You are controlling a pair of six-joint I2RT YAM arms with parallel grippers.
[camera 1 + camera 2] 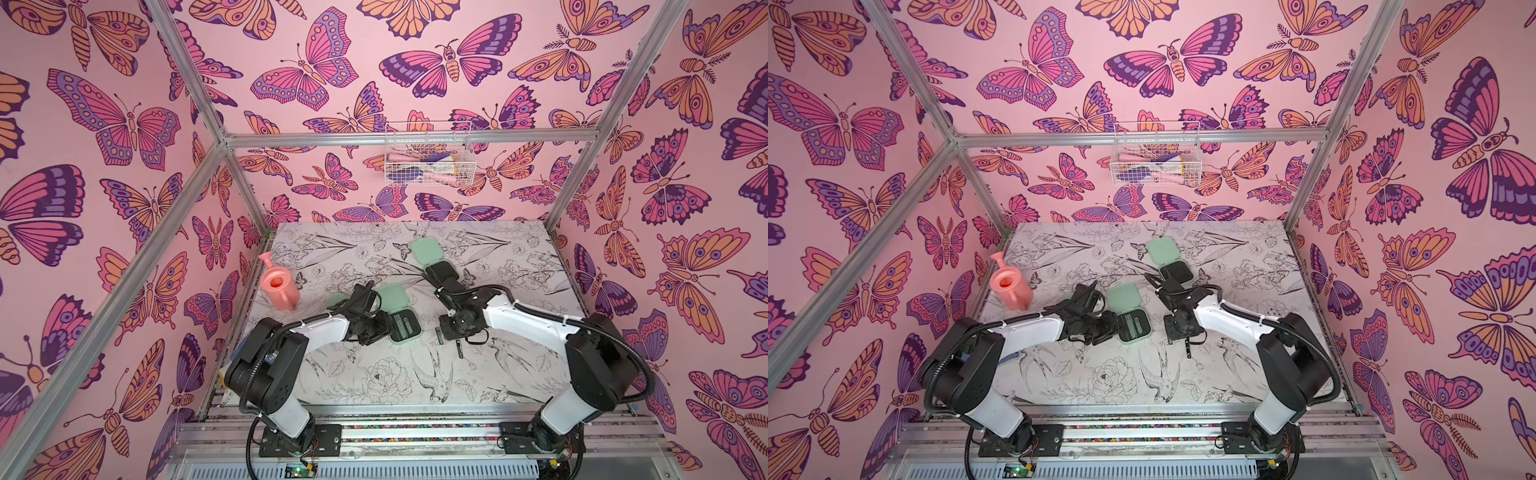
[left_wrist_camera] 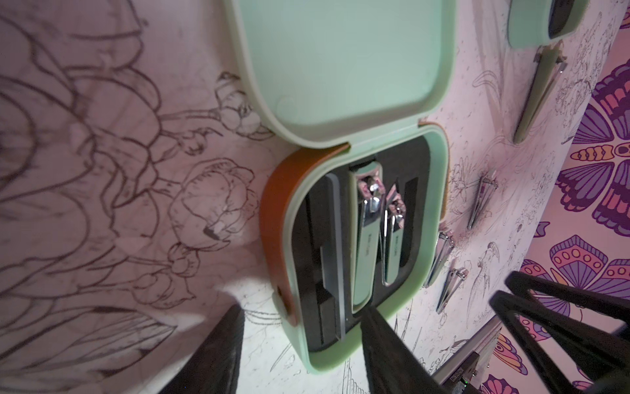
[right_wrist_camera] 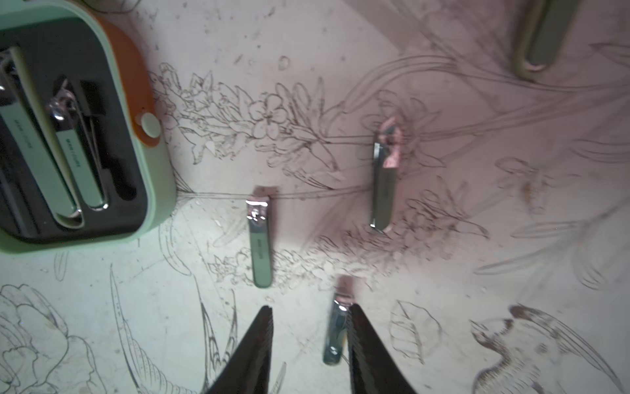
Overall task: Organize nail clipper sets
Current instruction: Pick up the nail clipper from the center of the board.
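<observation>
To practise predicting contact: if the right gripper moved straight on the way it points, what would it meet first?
Probably the small clipper lying between the right gripper's open jaws, beside one finger; otherwise the table. Depth is unclear.

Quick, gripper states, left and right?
Left gripper: open, straddling the open case's rim, gripping nothing.
Right gripper: open, a clipper lying between its jaws, not clamped.

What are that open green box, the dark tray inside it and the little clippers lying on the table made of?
Open green case: likely moulded plastic, matte, judging by its smooth rounded rim and soft even sheen.
Dark insert: probably foam or soft plastic, dull black with cut-out slots.
Loose clipper: polished metal at the head, with mirror-bright reflections. Its lever looks covered in matte green coating or plastic.
</observation>
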